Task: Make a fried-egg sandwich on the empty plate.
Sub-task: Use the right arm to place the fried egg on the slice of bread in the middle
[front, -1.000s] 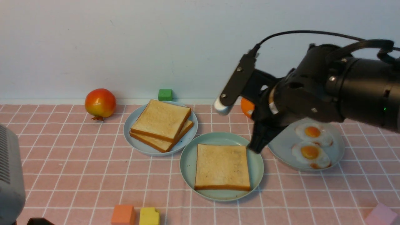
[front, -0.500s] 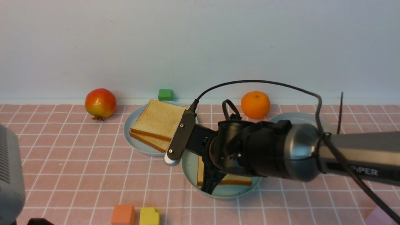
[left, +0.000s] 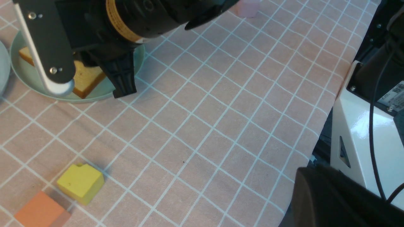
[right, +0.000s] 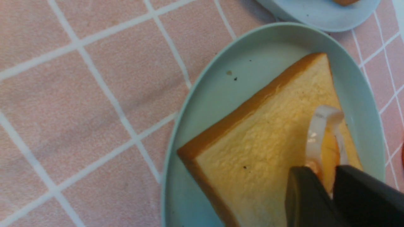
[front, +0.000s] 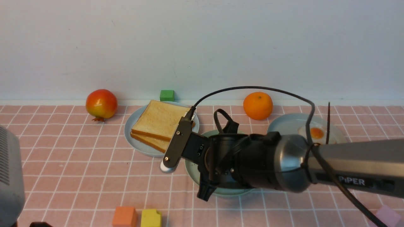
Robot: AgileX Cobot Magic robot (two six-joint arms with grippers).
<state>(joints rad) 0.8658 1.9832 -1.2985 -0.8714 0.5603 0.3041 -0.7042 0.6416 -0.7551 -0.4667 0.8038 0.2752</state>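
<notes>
Since the earlier frame, the right arm has come from above the egg plate (front: 285,121) to the mint-green plate (front: 227,191), which has slid a little towards the far edge of the table (front: 88,176).

The right gripper (right: 329,186) seems to pinch a folded fried egg (right: 329,145) between its fingertips, over the bottom toast slice (right: 252,151). The left gripper (left: 315,173) is clenched, with nothing in it.

The egg could stay folded, or stick to one finger, if it is let go while standing on its side. If the fingers press too low, they could push the plate again, or break the yolk. An egg placed too near the crust would make the top slice sit tilted.

The mint-green plate holds one slice, so the sandwich is only begun. Nearer the table's far edge, the left pale plate (front: 134,145) carries two stacked slices (front: 161,119). The egg plate, towards the far right corner, has one visible egg (front: 316,133).
</notes>
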